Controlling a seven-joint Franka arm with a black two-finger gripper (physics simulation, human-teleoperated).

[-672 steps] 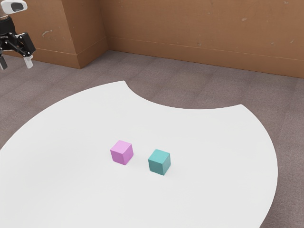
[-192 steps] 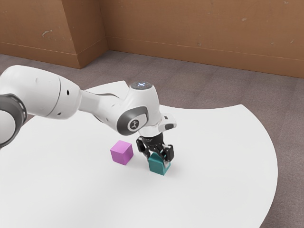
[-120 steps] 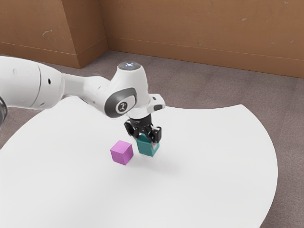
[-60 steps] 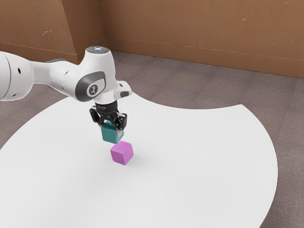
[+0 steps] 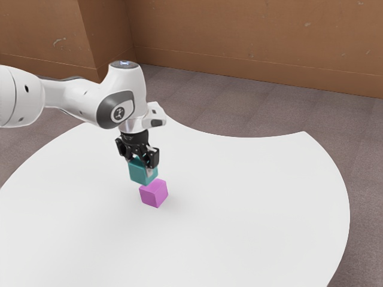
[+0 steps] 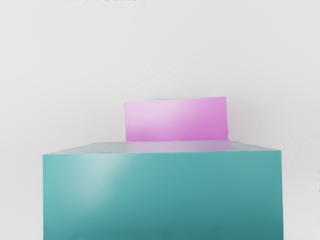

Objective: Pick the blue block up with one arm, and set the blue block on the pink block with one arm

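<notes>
My gripper (image 5: 141, 165) is shut on the blue-green block (image 5: 141, 173), which hangs in the air over the white table (image 5: 251, 203). The pink block (image 5: 154, 194) rests on the table just below the held block, slightly toward the exterior view's right. A small gap seems to separate the two blocks. In the wrist view the blue-green block (image 6: 162, 192) sits large right under my hand, and the pink block (image 6: 176, 119) shows beyond its far edge, partly covered by it.
The round white table has a curved notch (image 5: 227, 128) cut into its far edge. Brown walls (image 5: 251, 42) and a grey floor (image 5: 239, 101) lie behind it. My white arm (image 5: 66, 104) reaches in from the exterior view's left.
The gripper took hold of the blue-green block, lifted it and carried it toward the exterior view's left. In the last half second it has moved slightly down and closer over the pink block.
</notes>
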